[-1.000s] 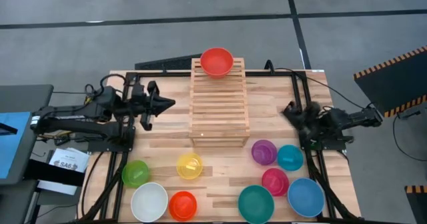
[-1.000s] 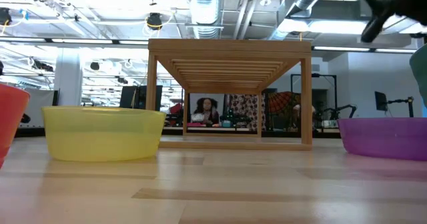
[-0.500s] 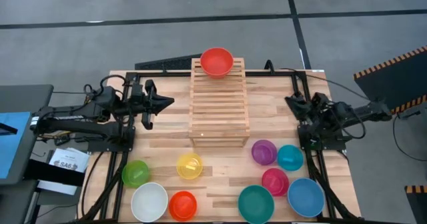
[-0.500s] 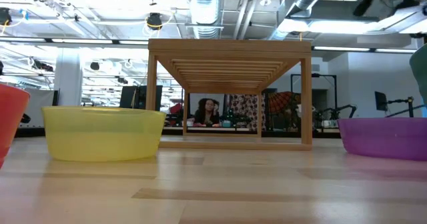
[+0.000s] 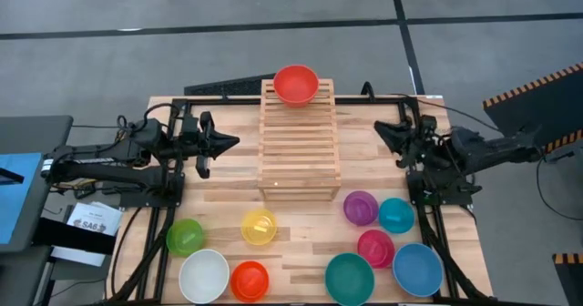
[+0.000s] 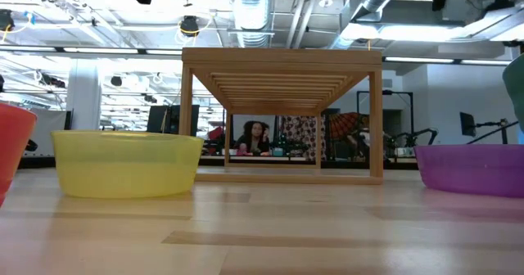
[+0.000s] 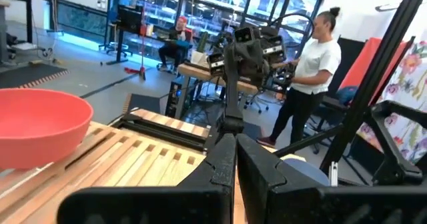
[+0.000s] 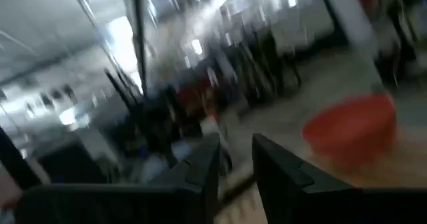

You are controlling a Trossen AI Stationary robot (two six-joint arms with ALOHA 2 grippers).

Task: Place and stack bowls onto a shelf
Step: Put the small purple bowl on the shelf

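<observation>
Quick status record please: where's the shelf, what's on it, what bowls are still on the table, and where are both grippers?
shelf: wooden slatted rack at the table's far middle
on shelf: one red bowl on the top step
bowls on table: nine, all in front of the shelf
left group: green bowl, yellow bowl, white bowl, orange bowl
right group: purple bowl, small teal bowl, magenta bowl, large teal bowl, blue bowl
left gripper: shut, empty, left of the shelf
right gripper: slightly apart, empty, right of the shelf
</observation>
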